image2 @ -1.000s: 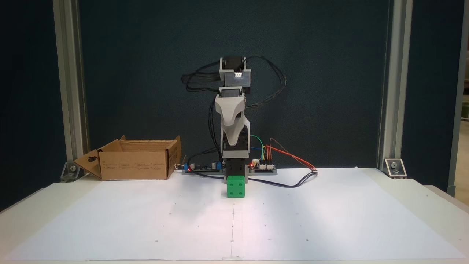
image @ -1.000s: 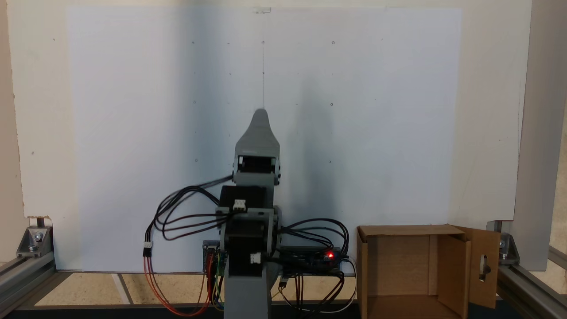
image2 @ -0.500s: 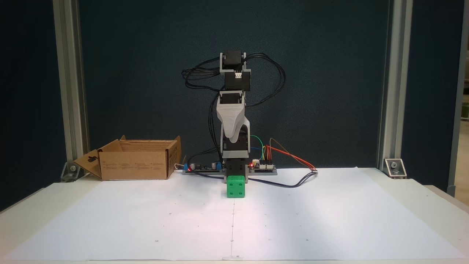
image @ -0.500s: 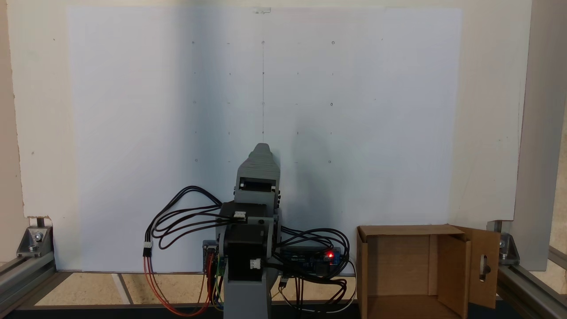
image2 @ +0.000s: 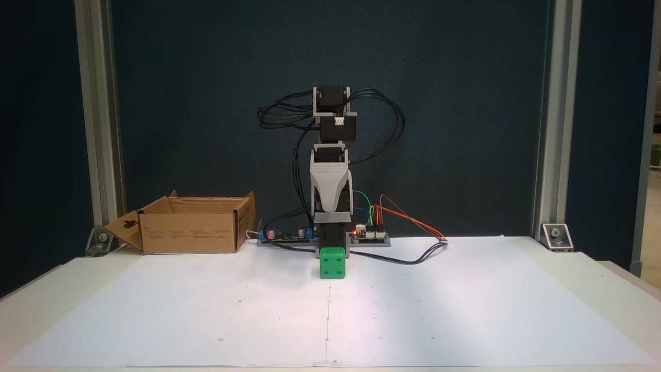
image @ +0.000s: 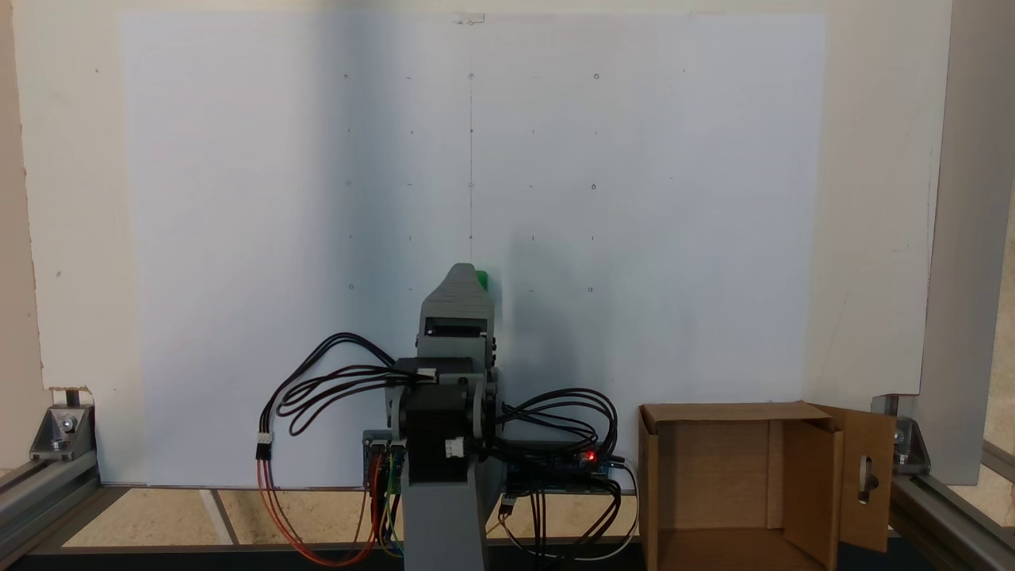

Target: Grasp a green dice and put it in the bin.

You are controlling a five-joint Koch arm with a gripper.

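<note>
My fingers point down above the green dice; their state cannot be determined, since one jaw hides the other. The dice rests on the white paper covering the desk, in front of my base. The bin stands open at 9 o'clock from the dice, well apart.

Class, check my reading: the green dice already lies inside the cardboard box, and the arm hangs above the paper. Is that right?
Not quite. In a fixed view the green dice sits on the white paper, apart from the cardboard box. The arm does hang above the paper.
</note>
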